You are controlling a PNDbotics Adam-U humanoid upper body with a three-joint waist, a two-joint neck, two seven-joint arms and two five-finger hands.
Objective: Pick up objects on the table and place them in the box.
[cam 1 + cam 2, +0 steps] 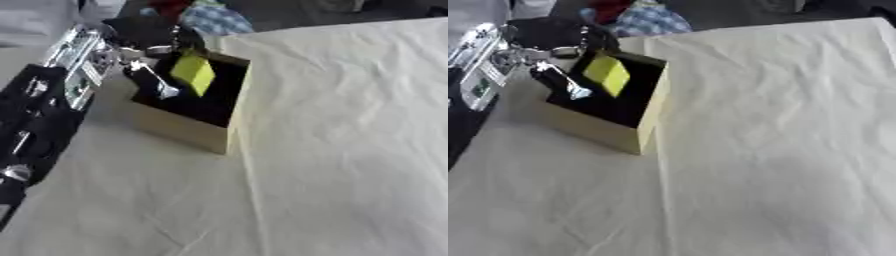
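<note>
The yellow block point(193, 73) sits in the upper left of the frame, tilted on edge, right over the dark opening of the box point(179, 128), apparently partly below the rim. The left hand point(150, 77) comes in from the upper left, and a dark finger tipped in silver lies alongside the block's left face. It reads as a release of the block, though the blur makes contact hard to rule out; I would call it letting the block fall from between fingers and thumb. The tilt makes sense for that: the block comes from a side grasp, so it falls corner-down rather than flat.

The box stands upright on the pale cloth covering the table point(780, 150), open top toward the camera, near the arm's side, which keeps the reach short. The black and silver forearm runs down the left edge of the frame. The cloth to the right and below shows only wrinkles. The right hand does not show in either view. By my reading, this is the drop step, release already made.
</note>
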